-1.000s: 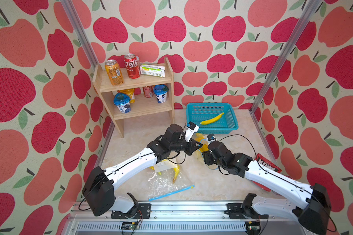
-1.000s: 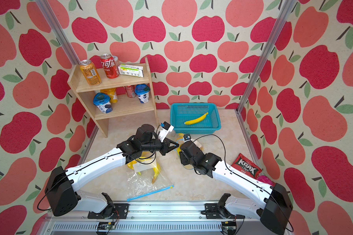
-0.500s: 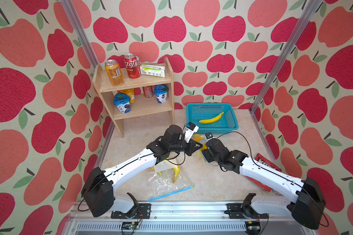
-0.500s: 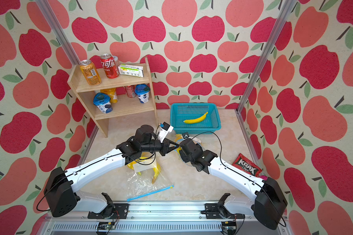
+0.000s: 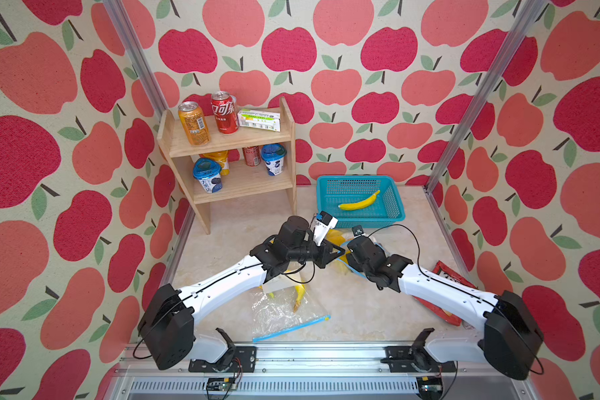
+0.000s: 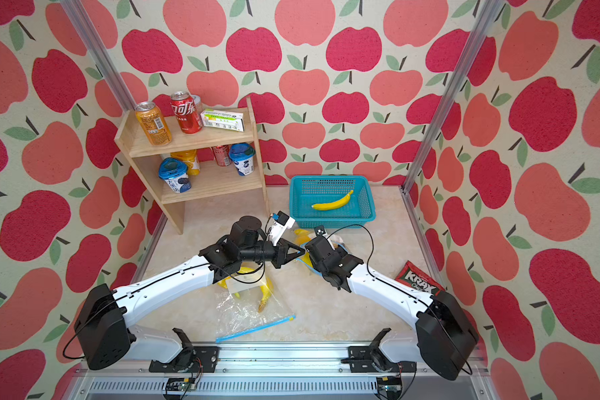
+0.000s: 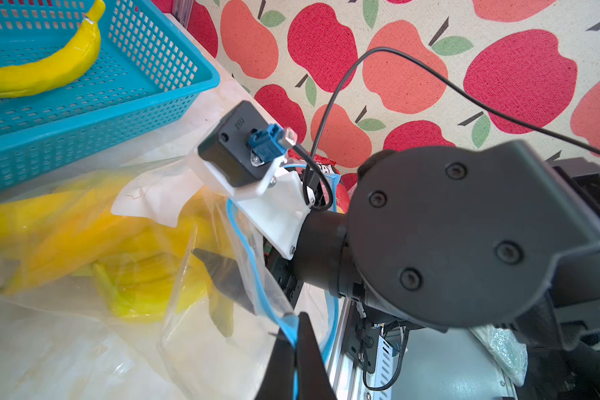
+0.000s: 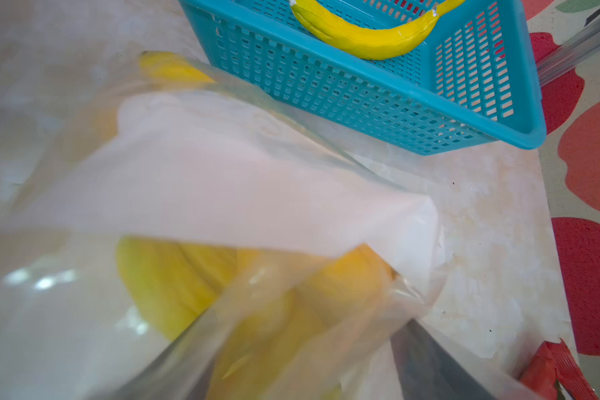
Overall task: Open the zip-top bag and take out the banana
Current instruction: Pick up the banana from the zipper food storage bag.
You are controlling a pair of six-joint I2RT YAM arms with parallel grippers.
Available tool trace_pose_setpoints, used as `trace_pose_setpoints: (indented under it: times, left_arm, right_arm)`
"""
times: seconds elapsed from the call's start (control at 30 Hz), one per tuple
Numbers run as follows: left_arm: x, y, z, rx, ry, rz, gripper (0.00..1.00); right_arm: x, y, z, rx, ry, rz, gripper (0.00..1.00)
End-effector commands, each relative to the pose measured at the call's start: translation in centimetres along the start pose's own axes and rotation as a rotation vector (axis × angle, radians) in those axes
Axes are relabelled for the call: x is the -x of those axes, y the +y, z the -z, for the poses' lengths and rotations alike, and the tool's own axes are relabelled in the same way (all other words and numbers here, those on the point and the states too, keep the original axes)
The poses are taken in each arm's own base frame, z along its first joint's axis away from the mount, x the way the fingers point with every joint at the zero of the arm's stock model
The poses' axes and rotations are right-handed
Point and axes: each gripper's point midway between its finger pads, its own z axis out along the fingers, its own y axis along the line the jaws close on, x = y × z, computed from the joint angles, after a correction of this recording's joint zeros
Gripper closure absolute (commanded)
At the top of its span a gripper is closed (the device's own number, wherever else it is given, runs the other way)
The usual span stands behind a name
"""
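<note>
The zip-top bag (image 7: 201,322) lies in front of the basket, clear with a blue zip strip and a white label. Yellow bananas (image 7: 84,239) lie inside it. My left gripper (image 7: 297,332) is shut on the bag's blue zip edge and holds it up. My right gripper (image 8: 302,363) is open, pushed against the bag's mouth. Its fingers (image 8: 430,367) show blurred through the plastic, on either side of a banana (image 8: 174,277). In both top views the two grippers meet over the bag (image 5: 336,237) (image 6: 302,235).
A blue basket (image 5: 361,221) holding one banana (image 5: 359,202) stands just behind the bag. A second clear bag (image 5: 281,315) with bananas lies near the front edge under my left arm. At the right wall lies a red snack packet (image 5: 451,277). At the back left stands a wooden shelf (image 5: 236,180).
My right gripper has moved forward and down at the bag's mouth and opened wider. The left gripper has kept its hold and place.
</note>
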Motion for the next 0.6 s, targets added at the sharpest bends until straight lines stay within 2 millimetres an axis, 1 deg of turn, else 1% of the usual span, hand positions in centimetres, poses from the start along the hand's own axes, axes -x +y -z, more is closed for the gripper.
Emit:
trace_pose_setpoints:
  times: [0.0, 0.07, 0.23, 0.3, 0.33, 0.43, 0.5, 0.57]
  left_arm:
    - [2.2, -2.1, 1.7, -0.046, -0.083, -0.047, 1.00]
    - [2.3, -1.8, 1.9, -0.037, -0.087, -0.046, 1.00]
    - [2.2, -1.4, 1.9, -0.029, -0.085, -0.039, 1.00]
    - [2.1, -1.2, 1.9, -0.025, -0.082, -0.036, 1.00]
    - [2.2, -1.2, 2.0, -0.023, -0.084, -0.034, 1.00]
    - [2.2, -1.0, 2.0, -0.021, -0.086, -0.030, 1.00]
    - [2.2, -1.0, 1.9, -0.026, -0.082, -0.027, 1.00]
    - [2.1, -1.0, 1.9, -0.028, -0.080, -0.025, 1.00]
  right_arm:
    - [-2.0, -1.8, -1.3, -0.030, 0.041, -0.087, 0.20]
    - [-2.2, -2.1, -1.5, 0.008, 0.037, -0.152, 0.20]
    - [-3.0, -1.0, -2.7, 0.226, 0.074, -0.288, 0.21]
    - [-3.0, -0.9, -2.8, 0.280, 0.080, -0.326, 0.22]
    - [-2.9, -0.8, -2.7, 0.302, 0.079, -0.331, 0.24]
    - [-2.5, -0.8, -2.2, 0.327, 0.056, -0.317, 0.34]
    - [-2.5, -0.9, -2.0, 0.331, 0.045, -0.311, 0.35]
    - [-2.9, -1.7, -2.2, 0.297, 0.056, -0.324, 0.35]
